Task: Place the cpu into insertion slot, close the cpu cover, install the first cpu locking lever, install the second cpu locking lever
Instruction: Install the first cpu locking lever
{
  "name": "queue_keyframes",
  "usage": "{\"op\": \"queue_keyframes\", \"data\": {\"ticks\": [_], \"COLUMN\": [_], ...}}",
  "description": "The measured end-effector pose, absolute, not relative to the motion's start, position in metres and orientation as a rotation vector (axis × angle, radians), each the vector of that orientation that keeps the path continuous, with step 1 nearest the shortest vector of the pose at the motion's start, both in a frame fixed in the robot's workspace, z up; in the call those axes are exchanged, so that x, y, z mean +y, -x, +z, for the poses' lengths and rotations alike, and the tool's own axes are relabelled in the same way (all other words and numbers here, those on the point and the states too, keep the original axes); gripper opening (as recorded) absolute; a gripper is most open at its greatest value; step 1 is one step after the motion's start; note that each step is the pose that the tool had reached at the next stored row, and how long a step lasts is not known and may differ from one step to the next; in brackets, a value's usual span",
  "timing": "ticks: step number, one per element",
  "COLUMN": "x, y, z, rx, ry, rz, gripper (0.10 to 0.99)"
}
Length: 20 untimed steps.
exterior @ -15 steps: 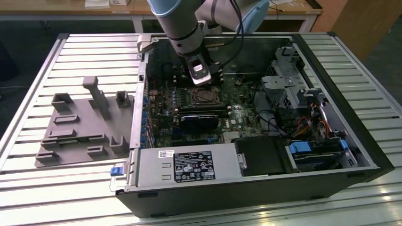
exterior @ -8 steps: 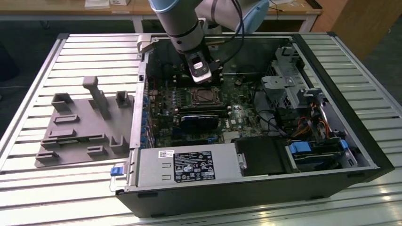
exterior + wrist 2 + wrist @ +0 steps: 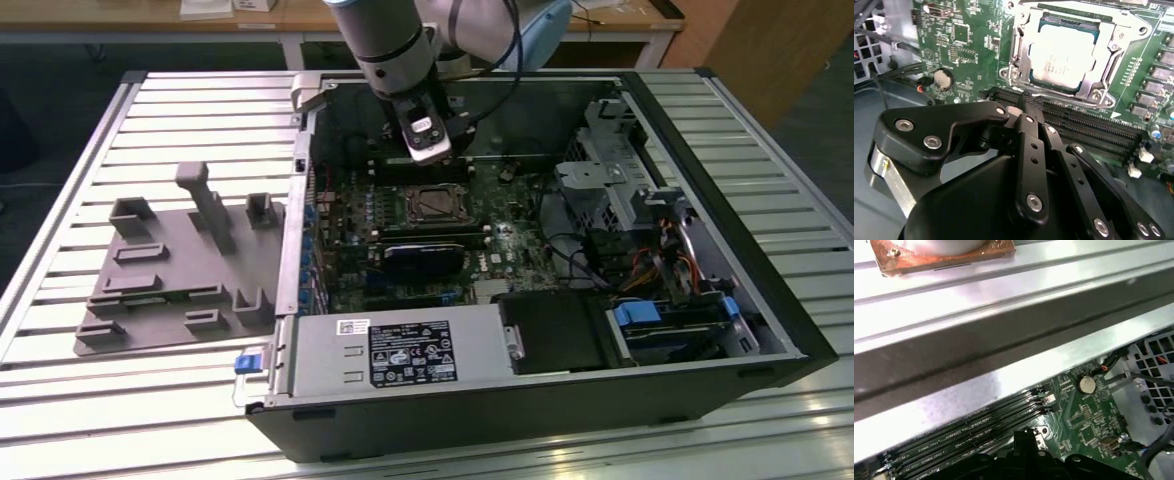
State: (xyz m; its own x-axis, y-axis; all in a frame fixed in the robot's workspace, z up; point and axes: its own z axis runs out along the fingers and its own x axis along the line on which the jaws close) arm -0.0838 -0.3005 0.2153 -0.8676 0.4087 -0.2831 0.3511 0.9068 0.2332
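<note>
silver cpu (image 3: 1064, 52) seated, cover (image 3: 1024, 70) down | end effector (image 3: 1030, 102) shut, empty

Slatted metal table (image 3: 107, 140), light grey ribs running across. On it: open PC case (image 3: 534, 400) lying on its side (black shell, interior facing up), and just beside it, exterior view's left, grey fixture tray (image 3: 174, 290) w/ upright posts.

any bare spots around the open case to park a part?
Bare slats of the table beyond the grey fixture tray, and in front of the computer case. Inside the case is crowded: gripper over the memory slots, cables at the exterior view's right.
</note>
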Motion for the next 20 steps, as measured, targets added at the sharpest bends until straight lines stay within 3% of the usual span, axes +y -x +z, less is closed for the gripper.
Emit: {"op": "queue_keyframes", "data": {"ticks": [20], "x": [-0.3009], "y": [0.0746], "z": [0.2212], "rx": [2.879], "ry": [-0.601], "rz": [0.211], "gripper": [0.102]}}
